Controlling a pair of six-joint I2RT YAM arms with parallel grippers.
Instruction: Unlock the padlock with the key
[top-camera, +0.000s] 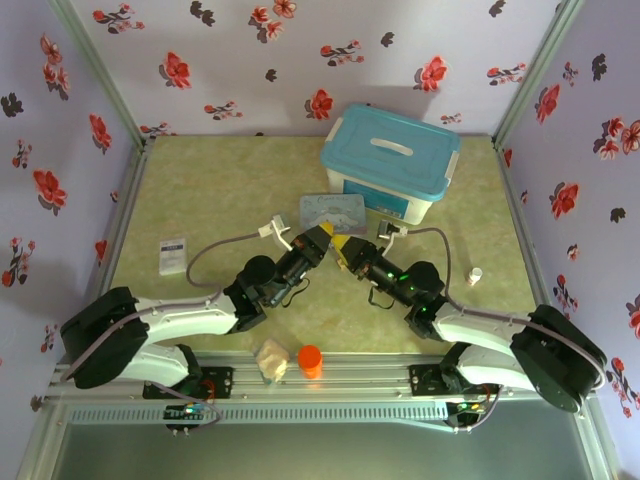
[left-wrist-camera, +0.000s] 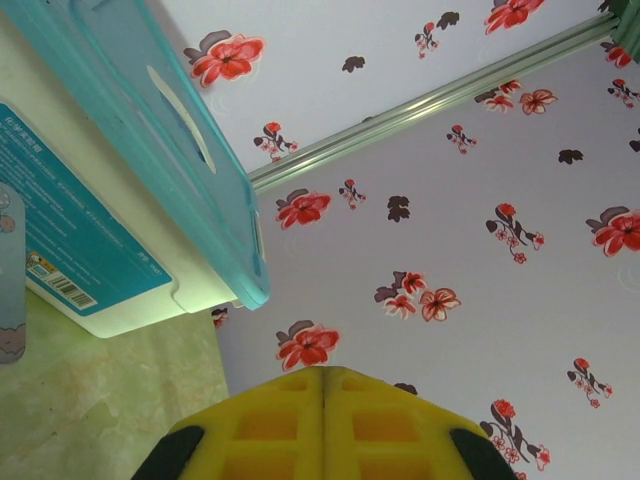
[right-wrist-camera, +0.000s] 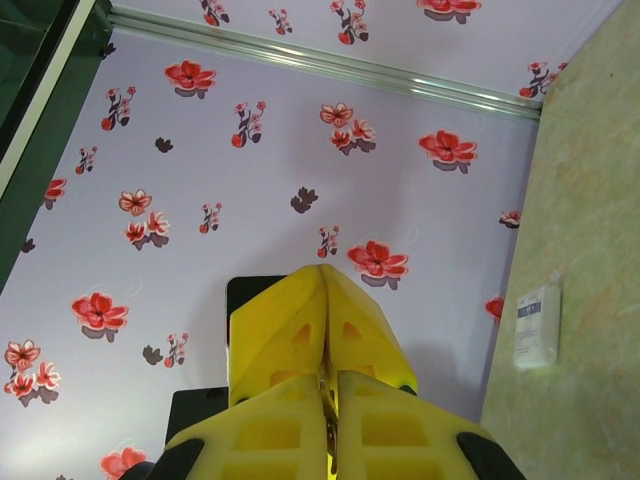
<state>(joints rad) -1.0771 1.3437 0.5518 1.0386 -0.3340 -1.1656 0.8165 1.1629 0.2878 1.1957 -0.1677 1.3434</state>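
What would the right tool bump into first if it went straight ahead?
The left tool. Its shut yellow tip sits right in front of the right tool, and they look almost touching.

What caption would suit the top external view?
Left tool and right tool, both shut, nearly tip to tip, near a pale blue tin and lidded box.

Clearance: crowded mid-tabletop, open room on the left.
The left gripper (top-camera: 322, 236) and right gripper (top-camera: 343, 245) meet tip to tip, each barring the other's way forward. Just behind them lies a pale blue tin (top-camera: 332, 212), and behind it a blue-lidded storage box (top-camera: 390, 160) stands at the back, just right of centre. The far-left tabletop (top-camera: 220, 180) is open; a white card (top-camera: 174, 254) lies at left and a small white cylinder (top-camera: 476, 275) stands at right.
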